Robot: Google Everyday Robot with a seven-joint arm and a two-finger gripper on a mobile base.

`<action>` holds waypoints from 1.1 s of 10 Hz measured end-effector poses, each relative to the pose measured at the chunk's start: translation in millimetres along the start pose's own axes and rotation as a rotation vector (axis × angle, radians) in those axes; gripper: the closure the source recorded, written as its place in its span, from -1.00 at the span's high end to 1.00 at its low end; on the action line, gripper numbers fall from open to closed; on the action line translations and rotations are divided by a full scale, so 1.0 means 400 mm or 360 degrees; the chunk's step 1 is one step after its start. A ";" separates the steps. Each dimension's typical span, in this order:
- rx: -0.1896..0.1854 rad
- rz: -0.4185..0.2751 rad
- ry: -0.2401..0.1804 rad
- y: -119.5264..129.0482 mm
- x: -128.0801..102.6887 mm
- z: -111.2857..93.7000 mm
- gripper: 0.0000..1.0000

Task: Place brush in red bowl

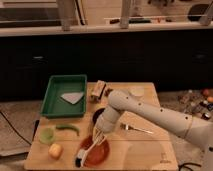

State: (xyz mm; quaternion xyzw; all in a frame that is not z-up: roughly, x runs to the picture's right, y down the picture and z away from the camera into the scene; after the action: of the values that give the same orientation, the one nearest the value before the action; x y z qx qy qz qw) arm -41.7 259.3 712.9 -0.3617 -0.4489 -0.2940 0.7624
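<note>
The red bowl [97,151] sits on the wooden table near its front edge. The brush [83,154] slants across the bowl's left side. Its dark bristle head is at the bowl's left rim and its white handle rises up and right toward the gripper. My gripper [98,135] points down just above the bowl's far rim, at the upper end of the handle. The arm reaches in from the right. The gripper is open and does not hold the handle.
A green rectangular tray [52,102] holding a pale flat piece stands at the back left. A light-green cup [46,134], a green pepper [68,129] and a yellow object [55,150] lie left of the bowl. A silvery fork [136,129] lies to the right. A wooden item [97,91] and a white disc [136,91] are at the back.
</note>
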 end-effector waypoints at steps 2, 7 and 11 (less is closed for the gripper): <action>0.0003 0.0004 -0.0005 0.000 0.003 -0.001 0.60; 0.0002 -0.0016 0.0015 0.000 -0.005 -0.015 0.60; -0.0010 -0.0109 0.0102 -0.012 -0.047 -0.047 0.60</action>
State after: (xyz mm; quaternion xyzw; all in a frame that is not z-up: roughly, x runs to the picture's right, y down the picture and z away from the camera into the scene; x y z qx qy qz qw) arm -44.5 243.8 691.0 -0.3389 -0.4355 -0.3327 0.7647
